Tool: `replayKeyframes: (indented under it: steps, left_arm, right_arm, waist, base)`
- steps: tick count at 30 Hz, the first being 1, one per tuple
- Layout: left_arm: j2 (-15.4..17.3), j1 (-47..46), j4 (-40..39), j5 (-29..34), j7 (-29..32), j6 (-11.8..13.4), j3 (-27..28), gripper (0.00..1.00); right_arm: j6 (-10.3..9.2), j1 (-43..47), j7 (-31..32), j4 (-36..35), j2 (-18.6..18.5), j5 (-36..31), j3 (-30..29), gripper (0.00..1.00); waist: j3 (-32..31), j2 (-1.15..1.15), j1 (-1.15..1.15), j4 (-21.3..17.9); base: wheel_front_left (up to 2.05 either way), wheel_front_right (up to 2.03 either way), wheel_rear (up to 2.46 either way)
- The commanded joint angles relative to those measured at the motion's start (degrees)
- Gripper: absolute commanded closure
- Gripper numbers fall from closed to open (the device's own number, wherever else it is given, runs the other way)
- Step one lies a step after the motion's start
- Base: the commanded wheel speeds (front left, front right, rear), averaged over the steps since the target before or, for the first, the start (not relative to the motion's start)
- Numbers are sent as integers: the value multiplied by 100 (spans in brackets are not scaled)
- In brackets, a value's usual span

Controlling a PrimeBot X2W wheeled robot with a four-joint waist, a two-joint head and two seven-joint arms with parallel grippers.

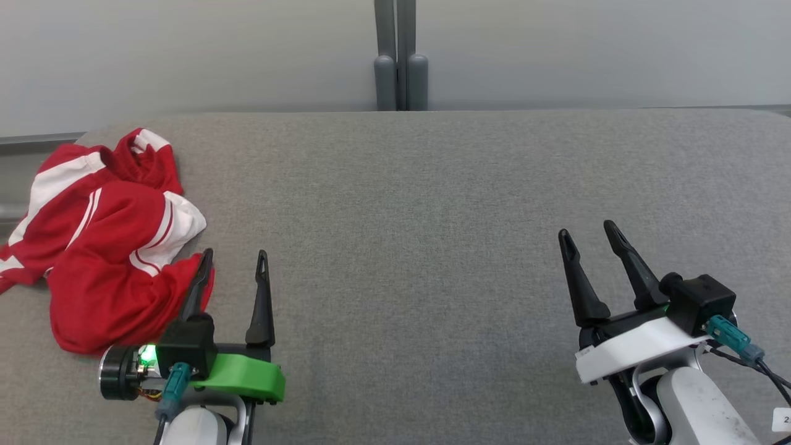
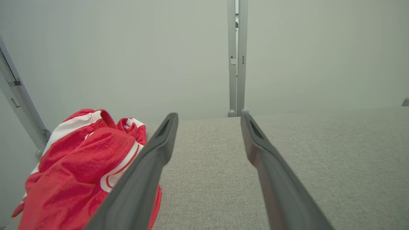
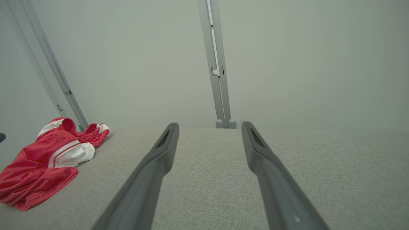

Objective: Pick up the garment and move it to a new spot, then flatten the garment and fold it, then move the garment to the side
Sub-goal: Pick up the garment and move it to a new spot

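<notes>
The left gripper (image 1: pixel 235 253) stood wide and empty, its outer finger (image 1: pixel 196 287) just beside the crumpled red-and-white garment (image 1: pixel 105 247) at the left end of the grey cloth-covered table (image 1: pixel 432 204). The right gripper (image 1: pixel 586 230), also wide and empty, hung well apart from it.

Crumpled red-and-white garment (image 1: pixel 105 247); table's far-left corner

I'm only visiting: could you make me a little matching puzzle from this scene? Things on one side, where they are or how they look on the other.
Things:
1. garment
2. left gripper
3. right gripper
4. twin posts

Descriptions:
a. open, over bare grey padding
b. upright, at the middle of the far edge
c. crumpled, red and white, at the left end
d. open, green mount, beside the garment

Pairs: 1-c, 2-d, 3-a, 4-b
</notes>
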Motion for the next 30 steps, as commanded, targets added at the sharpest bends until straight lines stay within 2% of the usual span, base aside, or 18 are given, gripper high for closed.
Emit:
replayKeyframes:
  steps: [1,13,19,25,30]
  left_arm:
    - [17,-79,15,-54,-20,6,24,0]
    - [14,15,69,-167,-19,30,197,0]
    - [12,97,38,-227,-19,44,329,0]
    - [11,138,51,-286,-19,26,398,0]
    - [11,165,27,-309,-19,49,420,0]
  right_arm:
    - [0,56,-17,-12,11,-1,6,0]
    - [0,126,-17,-90,69,69,59,0]
    - [0,120,-17,-101,24,103,114,0]
    - [0,98,-17,-147,3,104,156,0]
    - [0,89,-17,-175,-4,99,195,0]
  waist:
    - [12,0,0,242]
    - [95,0,0,1476]
    - [92,0,0,1969]
    - [76,0,0,2230]
    - [76,0,0,2277]
  base:
    - [0,0,0]
    - [0,0,0]
    - [0,0,0]
    - [0,0,0]
    - [0,0,0]
